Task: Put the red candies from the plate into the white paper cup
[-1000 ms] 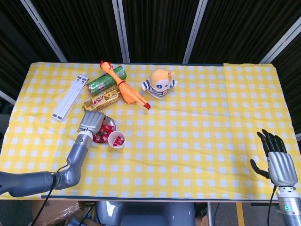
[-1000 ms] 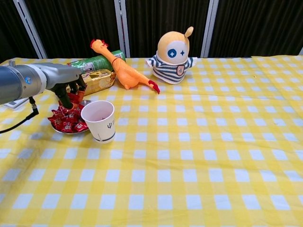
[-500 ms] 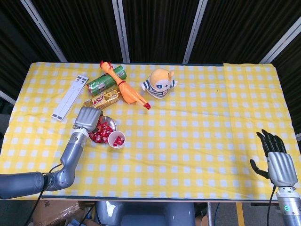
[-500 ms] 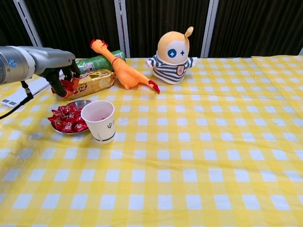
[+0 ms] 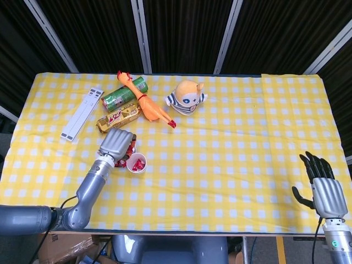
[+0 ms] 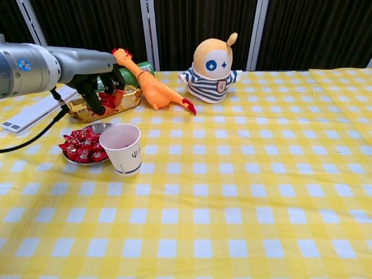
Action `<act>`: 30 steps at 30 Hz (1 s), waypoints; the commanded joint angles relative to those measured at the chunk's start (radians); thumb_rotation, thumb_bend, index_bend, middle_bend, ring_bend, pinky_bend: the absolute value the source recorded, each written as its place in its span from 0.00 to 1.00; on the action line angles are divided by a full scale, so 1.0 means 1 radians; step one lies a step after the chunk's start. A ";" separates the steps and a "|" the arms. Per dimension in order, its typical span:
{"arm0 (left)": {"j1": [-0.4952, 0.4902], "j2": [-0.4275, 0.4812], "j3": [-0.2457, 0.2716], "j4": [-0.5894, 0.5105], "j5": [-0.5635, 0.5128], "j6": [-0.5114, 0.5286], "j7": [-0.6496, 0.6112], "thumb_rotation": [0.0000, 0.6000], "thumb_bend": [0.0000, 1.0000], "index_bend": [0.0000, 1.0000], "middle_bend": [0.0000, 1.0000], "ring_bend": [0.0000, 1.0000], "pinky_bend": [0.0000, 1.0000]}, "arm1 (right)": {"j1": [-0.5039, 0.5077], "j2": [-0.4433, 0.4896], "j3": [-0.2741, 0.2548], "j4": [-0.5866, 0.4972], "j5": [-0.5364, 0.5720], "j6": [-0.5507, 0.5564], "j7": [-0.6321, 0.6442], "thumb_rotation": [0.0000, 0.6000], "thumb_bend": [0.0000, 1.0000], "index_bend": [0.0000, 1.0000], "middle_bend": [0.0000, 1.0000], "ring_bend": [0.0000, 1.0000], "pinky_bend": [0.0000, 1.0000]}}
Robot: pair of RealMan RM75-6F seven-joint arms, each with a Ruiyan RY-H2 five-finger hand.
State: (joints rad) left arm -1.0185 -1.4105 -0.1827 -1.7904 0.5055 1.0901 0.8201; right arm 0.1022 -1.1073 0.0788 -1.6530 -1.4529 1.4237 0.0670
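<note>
While the left hand [image 6: 100, 81] hangs above the plate [image 6: 68, 157], its fingers [image 6: 93, 102] pinch a red candy [image 6: 108, 100]. Just below them sit more red candies on the plate and the white paper cup [image 6: 122, 149], candy already inside. Far from those fingers, the right hand [image 5: 324, 187] rests empty, fingers spread, over the tabletop [image 5: 231, 159].

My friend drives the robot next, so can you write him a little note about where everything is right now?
Left hand is raised above the plate, pinching a red candy, close to the white paper cup.
Right hand is open, off at the table's right edge, holding nothing.
Done: some red candy already lies in the cup, seen in the head view.
Left: drop this candy in, then move the pile of candies remaining on the plate.
</note>
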 commanded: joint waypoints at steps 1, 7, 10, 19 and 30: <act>-0.013 -0.018 -0.002 -0.015 -0.004 0.010 0.009 1.00 0.46 0.57 0.63 0.92 0.95 | 0.000 0.000 0.000 0.000 -0.001 0.001 0.000 1.00 0.41 0.00 0.00 0.00 0.00; -0.031 -0.053 0.009 -0.024 -0.025 0.022 0.029 1.00 0.46 0.57 0.63 0.92 0.95 | -0.001 0.002 0.002 0.001 0.004 0.001 0.010 1.00 0.41 0.00 0.00 0.00 0.00; -0.037 -0.065 0.016 -0.025 -0.036 0.031 0.038 1.00 0.46 0.57 0.63 0.92 0.95 | -0.001 0.003 0.003 0.002 0.004 0.000 0.015 1.00 0.41 0.00 0.00 0.00 0.00; -0.046 -0.068 0.031 -0.033 -0.071 0.043 0.057 1.00 0.43 0.55 0.62 0.92 0.95 | 0.000 0.004 0.003 0.001 0.001 0.000 0.016 1.00 0.41 0.00 0.00 0.00 0.00; -0.050 -0.071 0.041 -0.032 -0.076 0.044 0.054 1.00 0.36 0.46 0.52 0.92 0.95 | -0.001 0.004 0.002 0.001 -0.001 0.003 0.015 1.00 0.41 0.00 0.00 0.00 0.00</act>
State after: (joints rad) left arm -1.0681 -1.4821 -0.1422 -1.8224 0.4295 1.1342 0.8738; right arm 0.1011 -1.1034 0.0812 -1.6523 -1.4539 1.4267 0.0817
